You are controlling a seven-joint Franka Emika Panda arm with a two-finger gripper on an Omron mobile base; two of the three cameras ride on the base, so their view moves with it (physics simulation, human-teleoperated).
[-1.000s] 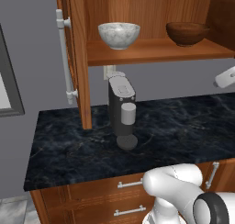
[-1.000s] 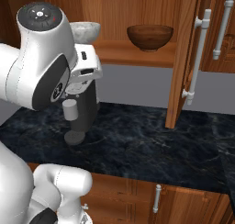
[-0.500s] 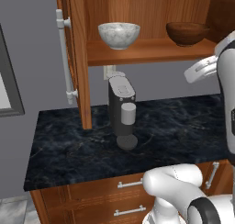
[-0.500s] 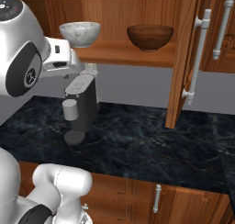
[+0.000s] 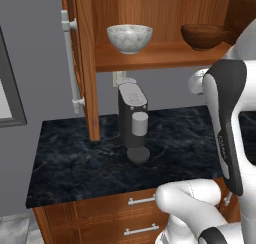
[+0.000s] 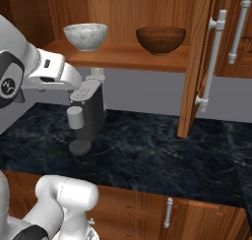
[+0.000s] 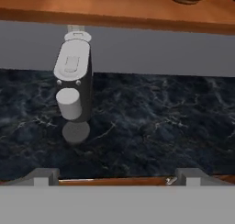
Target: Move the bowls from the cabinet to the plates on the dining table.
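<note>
- While both bowls, marbled (image 5: 129, 37) and brown (image 6: 161, 39), sit on the cabinet shelf (image 5: 160, 55), tool (image 7: 114, 177) stands wide, empty.
- Risk: reaching upward could strike the shelf edge or coffee machine (image 5: 133, 120).

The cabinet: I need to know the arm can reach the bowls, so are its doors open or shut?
Open. Both cabinet doors stand swung out edge-on, leaving the marbled bowl and brown bowl exposed on the shelf.

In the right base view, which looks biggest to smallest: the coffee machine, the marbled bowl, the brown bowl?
1. Coffee machine, clearly the largest, though it also stands nearer the camera.
2. Brown bowl and marbled bowl look much alike; the brown one appears slightly wider, too close to rank.
</note>
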